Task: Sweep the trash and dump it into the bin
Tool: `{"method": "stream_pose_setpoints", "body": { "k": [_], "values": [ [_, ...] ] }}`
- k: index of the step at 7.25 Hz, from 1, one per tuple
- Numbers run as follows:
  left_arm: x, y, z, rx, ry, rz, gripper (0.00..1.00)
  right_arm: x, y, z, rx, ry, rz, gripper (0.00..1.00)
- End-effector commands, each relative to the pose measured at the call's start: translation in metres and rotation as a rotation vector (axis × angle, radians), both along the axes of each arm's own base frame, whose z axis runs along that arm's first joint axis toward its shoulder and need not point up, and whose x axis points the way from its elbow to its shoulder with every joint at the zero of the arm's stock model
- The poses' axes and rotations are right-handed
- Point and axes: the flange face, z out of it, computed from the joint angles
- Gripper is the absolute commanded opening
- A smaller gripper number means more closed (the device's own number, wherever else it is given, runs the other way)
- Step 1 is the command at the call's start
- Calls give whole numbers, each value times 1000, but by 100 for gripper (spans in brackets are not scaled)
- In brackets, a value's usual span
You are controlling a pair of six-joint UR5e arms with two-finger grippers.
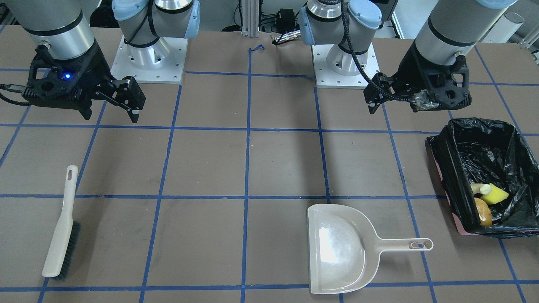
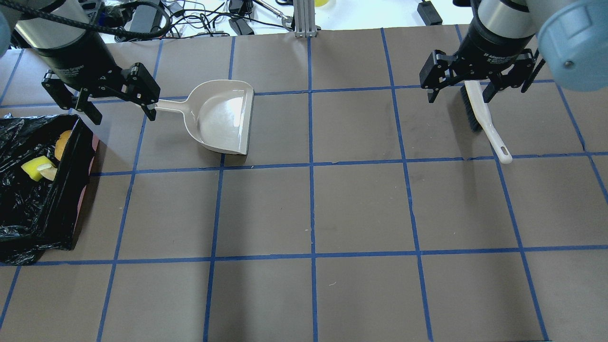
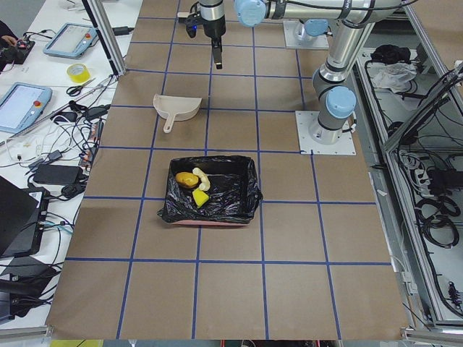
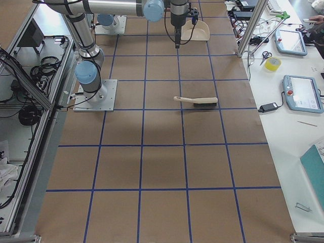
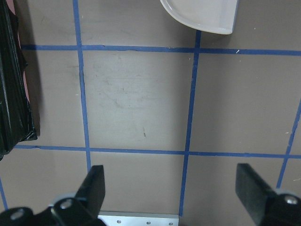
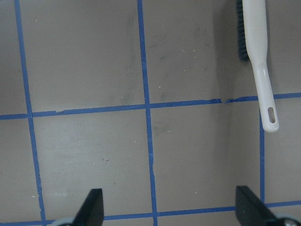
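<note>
The bin, lined with a black bag, holds the trash: a golden-brown lump, a yellow sponge wedge and a pale peel piece. The overhead view shows the bin with the sponge and lump inside. My left gripper is open and empty, raised over bare table beside the beige dustpan. My right gripper is open and empty, raised over bare table to the side of the brush.
The dustpan lies empty on the brown table, handle toward the bin. The brush lies flat, also in the right wrist view. The left wrist view shows the bin's edge and the dustpan's lip.
</note>
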Motion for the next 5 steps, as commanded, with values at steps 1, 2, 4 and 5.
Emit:
{"method": "stream_pose_setpoints", "body": {
  "k": [1,2,4,5],
  "values": [
    [-2,6,0,-18,-2,-2,100,0,0,0,1,-1,1,100],
    [-2,7,-1,-16,-2,-4,100,0,0,0,0,1,2,100],
    [-3,5,-4,-11,9,-19,100,-1,0,0,1,6,6,100],
    [-3,4,-5,-12,10,-28,100,-1,0,0,0,12,6,100]
  ]
}}
